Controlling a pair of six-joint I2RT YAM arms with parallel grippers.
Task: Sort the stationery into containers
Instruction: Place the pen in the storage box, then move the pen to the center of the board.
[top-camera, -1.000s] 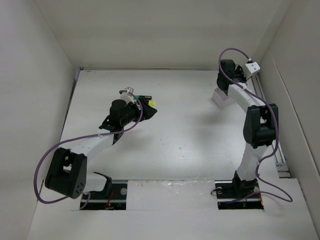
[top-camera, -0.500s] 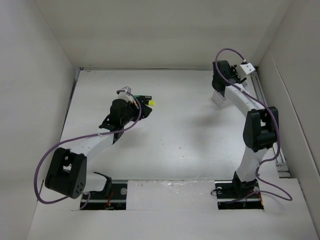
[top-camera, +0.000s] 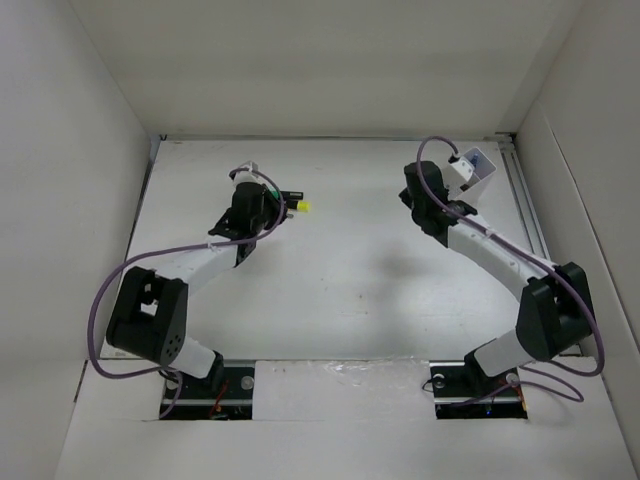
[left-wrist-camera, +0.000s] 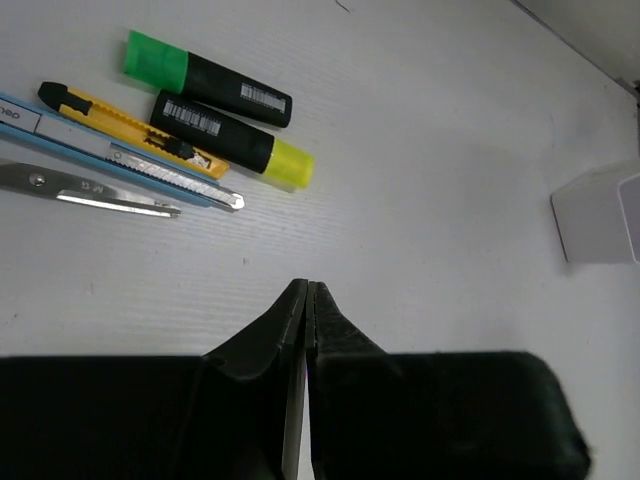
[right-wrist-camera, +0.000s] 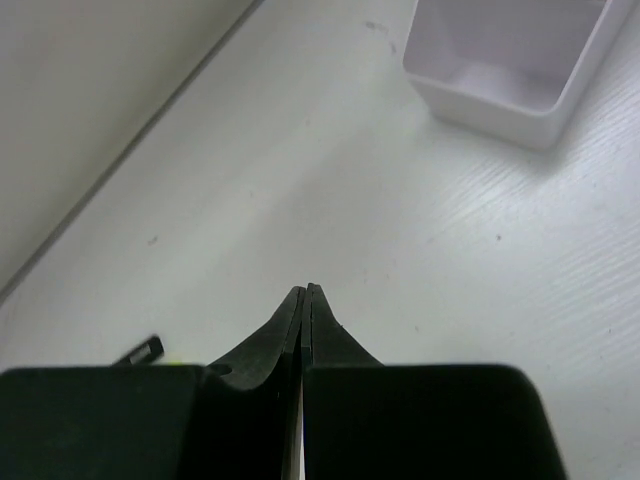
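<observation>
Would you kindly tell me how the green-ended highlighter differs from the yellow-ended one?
The short black green-ended highlighter has its coloured end leftward in the left wrist view; the short black yellow-ended highlighter has it rightward. The yellow-ended one lies nearer the yellow utility knife. Both lie flat, roughly parallel.

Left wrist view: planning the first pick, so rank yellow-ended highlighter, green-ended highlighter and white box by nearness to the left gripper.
1. Yellow-ended highlighter, ahead, slightly left.
2. Green-ended highlighter, just beyond it.
3. White box, far right.
</observation>
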